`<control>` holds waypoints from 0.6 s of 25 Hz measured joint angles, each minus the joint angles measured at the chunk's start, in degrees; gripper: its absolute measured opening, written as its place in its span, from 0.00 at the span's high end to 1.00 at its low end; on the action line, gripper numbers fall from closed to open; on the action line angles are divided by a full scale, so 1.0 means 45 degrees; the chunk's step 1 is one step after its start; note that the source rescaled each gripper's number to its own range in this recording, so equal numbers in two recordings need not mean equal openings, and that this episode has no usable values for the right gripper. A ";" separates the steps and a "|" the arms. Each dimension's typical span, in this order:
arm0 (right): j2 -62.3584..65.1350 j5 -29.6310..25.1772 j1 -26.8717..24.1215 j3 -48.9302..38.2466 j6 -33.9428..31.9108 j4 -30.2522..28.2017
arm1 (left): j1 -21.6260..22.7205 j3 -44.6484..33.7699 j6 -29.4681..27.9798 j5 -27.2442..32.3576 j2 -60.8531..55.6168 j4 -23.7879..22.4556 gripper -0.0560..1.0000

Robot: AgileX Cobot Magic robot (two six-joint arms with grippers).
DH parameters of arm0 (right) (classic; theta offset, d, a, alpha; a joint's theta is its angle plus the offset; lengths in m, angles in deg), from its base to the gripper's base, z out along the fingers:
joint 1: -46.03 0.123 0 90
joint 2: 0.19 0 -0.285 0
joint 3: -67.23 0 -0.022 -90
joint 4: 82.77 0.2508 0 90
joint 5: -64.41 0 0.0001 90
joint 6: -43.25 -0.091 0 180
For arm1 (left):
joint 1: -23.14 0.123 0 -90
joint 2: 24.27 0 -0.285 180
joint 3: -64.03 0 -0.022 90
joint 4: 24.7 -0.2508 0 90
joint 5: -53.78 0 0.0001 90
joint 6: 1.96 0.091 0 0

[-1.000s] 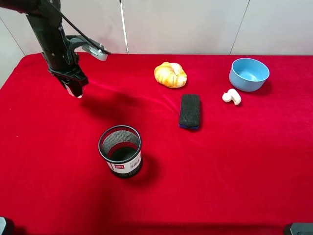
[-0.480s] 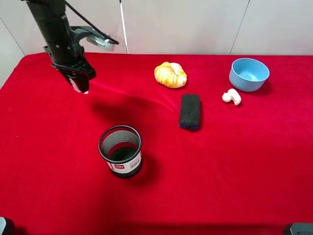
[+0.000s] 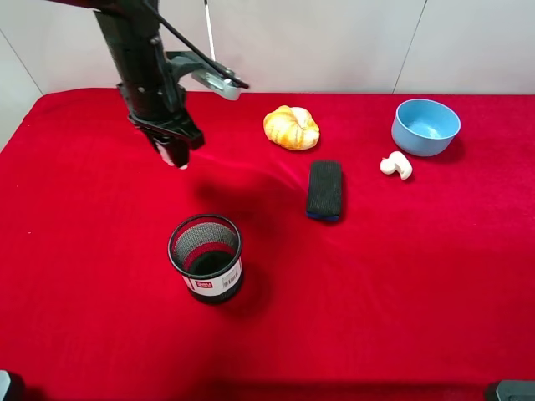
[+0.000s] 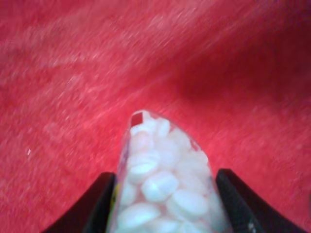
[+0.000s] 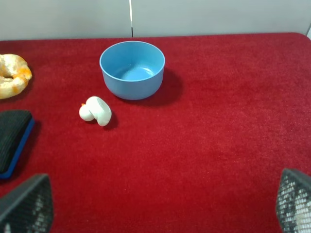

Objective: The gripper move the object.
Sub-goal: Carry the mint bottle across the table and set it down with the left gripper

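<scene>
Left gripper: my left gripper (image 3: 174, 149) hangs at upper left of the high view, its two dark fingers (image 4: 99, 208) pinching one small bottle (image 4: 163, 179) from both sides.
Bottle: clear-walled and packed with white oval pills, it pokes out past my fingertips and is held off the red cloth (image 3: 401, 276); its cap is hidden.
Below it: bare, fuzzy red cloth, blurred in the left wrist view, with my arm's shadow falling lower right of the gripper.
Nearest neighbour: one round black mesh cup (image 3: 206, 267), upright with a white label, stands lower in the frame, well apart.
Centre: one golden, ridged bread roll (image 3: 291, 127); below it lies one dark rectangular eraser (image 3: 324, 190) with a blue edge.
Upper right: one smooth blue bowl (image 3: 425, 126), and just beside it one small white curved piece (image 3: 396, 164).
Right gripper: my right gripper (image 5: 160, 204) is spread wide, holding nothing, its mesh-textured tips at the lower corners of its wrist view.
</scene>
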 joint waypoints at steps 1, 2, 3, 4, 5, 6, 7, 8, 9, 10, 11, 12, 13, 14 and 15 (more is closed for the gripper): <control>0.0000 0.0000 0.0000 0.0000 0.0000 0.0000 | -0.0161 0.0000 -0.0088 -0.0192 0.0000 0.0000 0.95; 0.0000 0.0000 0.0000 0.0000 0.0000 0.0000 | -0.0357 0.0000 -0.0180 -0.0383 0.0000 0.0000 0.95; 0.0000 0.0015 0.0000 0.0000 0.0000 0.0000 | -0.0542 0.0000 -0.0295 -0.0613 0.0000 0.0000 0.95; 0.0000 0.0015 0.0000 0.0000 0.0000 0.0000 | -0.0721 0.0000 -0.0408 -0.0831 0.0000 0.0000 0.95; 0.0000 0.0015 0.0000 0.0000 0.0000 0.0000 | -0.0859 0.0000 -0.0510 -0.1047 0.0000 0.0000 0.95; 0.0000 0.0015 0.0000 0.0000 0.0000 0.0000 | -0.1020 0.0000 -0.0589 -0.1212 0.0000 0.0072 0.95; 0.0000 0.0015 0.0000 0.0000 0.0000 0.0000 | -0.1173 0.0000 -0.0660 -0.1387 0.0000 0.0072 0.95; 0.0000 0.0015 0.0000 0.0000 0.0000 0.0000 | -0.1299 0.0064 -0.0758 -0.1473 0.0026 0.0072 0.95; 0.0000 0.0015 0.0000 0.0000 0.0000 0.0011 | -0.1440 0.0158 -0.0827 -0.1493 0.0110 0.0072 0.95; 0.0000 0.0015 0.0000 0.0000 0.0000 0.0011 | -0.1582 0.0328 -0.0870 -0.1503 0.0207 0.0072 0.95; 0.0000 0.0015 0.0000 0.0000 0.0000 0.0011 | -0.1718 0.0544 -0.0893 -0.1477 0.0334 0.0072 0.95; 0.0000 0.0015 0.0000 0.0000 0.0000 0.0024 | -0.1833 0.0753 -0.0907 -0.1443 0.0510 0.0072 0.95; 0.0000 0.0015 0.0000 0.0000 0.0000 0.0024 | -0.1971 0.1016 -0.0907 -0.1368 0.0697 0.0072 0.95; 0.0000 0.0015 0.0000 0.0000 0.0000 0.0024 | -0.2114 0.1294 -0.0907 -0.1305 0.0856 0.0072 0.95; 0.0000 0.0015 0.0000 0.0000 0.0000 0.0024 | -0.2230 0.1579 -0.0907 -0.1209 0.1045 0.0072 0.95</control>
